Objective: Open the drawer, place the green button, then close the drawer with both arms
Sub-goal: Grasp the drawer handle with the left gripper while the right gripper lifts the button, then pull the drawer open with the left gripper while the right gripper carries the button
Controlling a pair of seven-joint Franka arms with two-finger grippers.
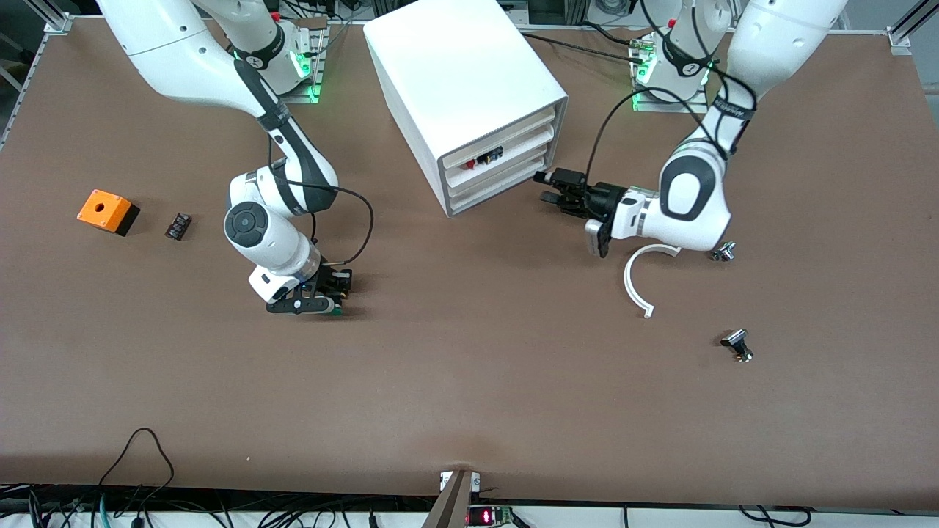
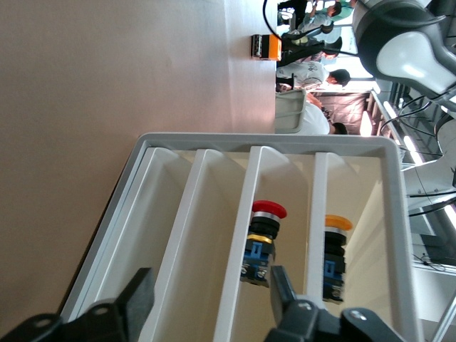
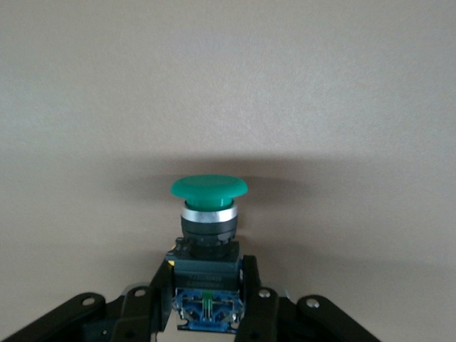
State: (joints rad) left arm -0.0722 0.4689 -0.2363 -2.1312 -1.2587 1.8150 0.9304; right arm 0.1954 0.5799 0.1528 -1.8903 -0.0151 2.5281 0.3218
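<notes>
A wide brown table (image 1: 469, 396) fringed with black cables (image 1: 132, 469).

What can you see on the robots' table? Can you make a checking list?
Surface: brown table, flat.
Job's things: white cabinet; bottom drawer shut; green button held low over the table.
Clutter: orange box, small black part, white curved strip, two metal parts.
End effectors: right end effector shut on the button; left end effector at the cabinet's drawer fronts, fingers apart.
Cables: black cable at table edge.
Surroundings: people seen in left wrist view.
</notes>
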